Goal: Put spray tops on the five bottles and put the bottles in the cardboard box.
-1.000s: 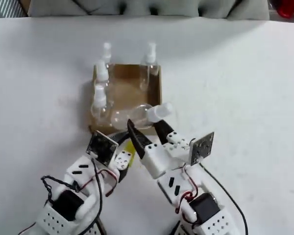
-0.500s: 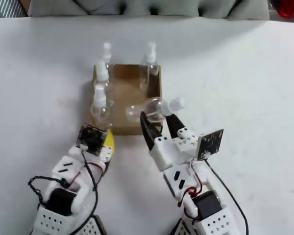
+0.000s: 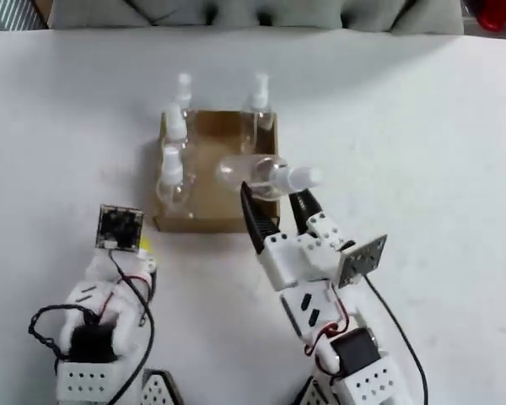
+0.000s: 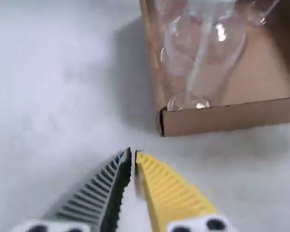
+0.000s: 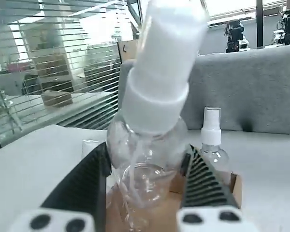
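Observation:
My right gripper (image 3: 272,192) is shut on a clear bottle (image 3: 257,171) with a white spray top (image 3: 304,177), and holds it tilted over the right side of the cardboard box (image 3: 215,143). In the right wrist view the bottle (image 5: 145,159) sits between the black fingers (image 5: 87,179) with its spray top (image 5: 166,63) pointing up. Several capped bottles (image 3: 170,173) stand inside the box along its left and far sides. My left gripper (image 4: 134,154) is shut on nothing. It rests low over the table, short of the box's near left corner (image 4: 162,121).
The left arm (image 3: 101,312) sits at the near left of the white table (image 3: 405,126), clear of the box. One standing bottle (image 5: 212,145) is behind the held one. A grey padded backrest (image 3: 253,13) runs along the far edge.
The left arm has pulled back from the box toward the near left. The right gripper has carried the bottle farther over the box's right side.

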Robot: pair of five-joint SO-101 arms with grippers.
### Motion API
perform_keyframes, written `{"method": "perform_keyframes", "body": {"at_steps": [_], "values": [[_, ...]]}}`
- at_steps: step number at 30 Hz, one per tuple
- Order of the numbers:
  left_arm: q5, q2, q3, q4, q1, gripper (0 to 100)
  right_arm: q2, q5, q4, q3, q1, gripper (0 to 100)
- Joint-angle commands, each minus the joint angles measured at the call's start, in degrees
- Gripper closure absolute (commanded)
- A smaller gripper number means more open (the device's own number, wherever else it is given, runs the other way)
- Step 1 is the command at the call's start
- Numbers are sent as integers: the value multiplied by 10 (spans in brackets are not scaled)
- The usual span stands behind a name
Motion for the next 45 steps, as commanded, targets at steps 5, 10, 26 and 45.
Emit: {"method": "perform_keyframes", "body": {"at_steps": [5,10,26,45], "values": [[-48,-7,0,-14,-39,980,128,17,-73,-44,9,984],[-49,-7,0,10,-38,980,249,17,-73,-120,10,984],[-49,-7,0,12,-39,980,544,97,-74,-297,50,984],[-49,-7,0,12,-39,980,841,139,-219,-376,53,984]]}}
